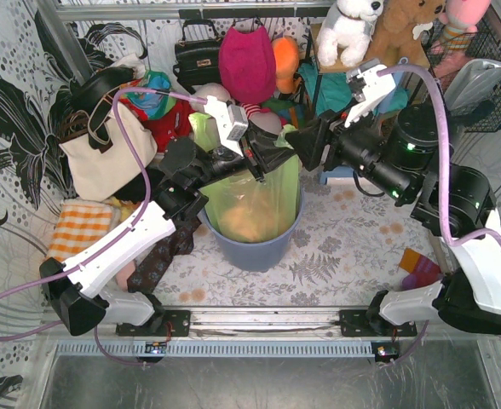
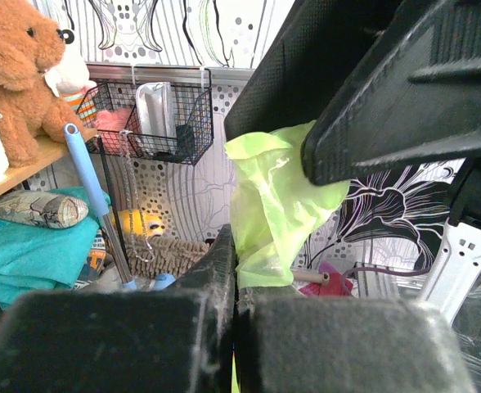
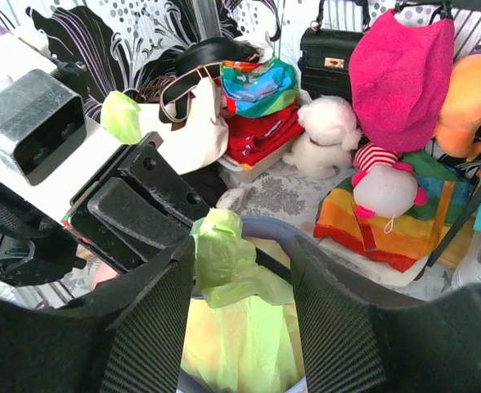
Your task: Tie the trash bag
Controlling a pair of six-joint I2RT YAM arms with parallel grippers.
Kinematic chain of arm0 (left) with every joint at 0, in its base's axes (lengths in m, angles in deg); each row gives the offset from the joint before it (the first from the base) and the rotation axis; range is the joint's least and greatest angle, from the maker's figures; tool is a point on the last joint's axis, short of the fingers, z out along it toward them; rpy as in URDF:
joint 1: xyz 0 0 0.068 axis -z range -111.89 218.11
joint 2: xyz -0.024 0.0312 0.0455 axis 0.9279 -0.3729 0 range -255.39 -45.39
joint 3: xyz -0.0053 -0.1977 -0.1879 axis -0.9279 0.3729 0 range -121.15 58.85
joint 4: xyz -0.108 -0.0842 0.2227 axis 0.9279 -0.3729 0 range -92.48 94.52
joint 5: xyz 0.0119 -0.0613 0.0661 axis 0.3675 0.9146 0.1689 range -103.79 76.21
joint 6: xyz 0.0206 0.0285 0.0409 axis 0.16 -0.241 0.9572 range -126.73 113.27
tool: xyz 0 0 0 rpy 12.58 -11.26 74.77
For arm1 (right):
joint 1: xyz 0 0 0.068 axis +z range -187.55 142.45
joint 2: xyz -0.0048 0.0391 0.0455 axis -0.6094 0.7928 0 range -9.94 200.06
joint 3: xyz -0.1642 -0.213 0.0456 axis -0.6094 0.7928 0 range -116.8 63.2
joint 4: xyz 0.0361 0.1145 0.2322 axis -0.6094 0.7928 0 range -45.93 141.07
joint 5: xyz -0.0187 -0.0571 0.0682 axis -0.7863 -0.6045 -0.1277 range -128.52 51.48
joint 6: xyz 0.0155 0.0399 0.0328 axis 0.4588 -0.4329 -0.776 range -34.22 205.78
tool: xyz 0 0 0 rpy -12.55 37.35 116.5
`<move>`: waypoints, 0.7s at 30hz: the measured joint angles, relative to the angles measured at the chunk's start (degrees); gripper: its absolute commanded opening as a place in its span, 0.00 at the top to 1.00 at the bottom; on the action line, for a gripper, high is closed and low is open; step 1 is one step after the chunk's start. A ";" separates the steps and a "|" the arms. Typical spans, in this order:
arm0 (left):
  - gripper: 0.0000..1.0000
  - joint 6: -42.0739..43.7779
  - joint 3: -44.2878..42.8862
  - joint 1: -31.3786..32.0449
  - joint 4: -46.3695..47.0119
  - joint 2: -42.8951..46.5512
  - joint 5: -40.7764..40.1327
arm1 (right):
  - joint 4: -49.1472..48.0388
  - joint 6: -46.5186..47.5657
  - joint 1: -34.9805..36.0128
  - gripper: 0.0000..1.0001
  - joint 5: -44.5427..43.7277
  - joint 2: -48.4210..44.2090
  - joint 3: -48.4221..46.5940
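The lime-green trash bag [image 1: 255,204] sits in the blue-grey round bin [image 1: 255,247] at the table's middle, with orange-brown paper showing through. My left gripper [image 1: 249,160] is shut on a gathered flap of the trash bag [image 2: 273,205], pinched between its pads [image 2: 224,270]. My right gripper [image 1: 295,146] is open, its jaws straddling the raised green flap [image 3: 224,254] from the right, close to the left gripper. The two grippers nearly touch above the bin's rim.
A white tote bag [image 1: 106,158] stands at the left. A black handbag [image 1: 198,58], pink hat [image 1: 247,61], plush toys [image 1: 349,30] and a wire basket [image 1: 480,77] crowd the back. An orange checked cloth [image 1: 80,226] lies at the left.
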 measured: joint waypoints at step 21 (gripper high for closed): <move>0.61 -2.14 0.04 0.00 1.33 -1.03 -0.17 | -6.47 -1.05 0.00 1.00 0.79 0.52 3.45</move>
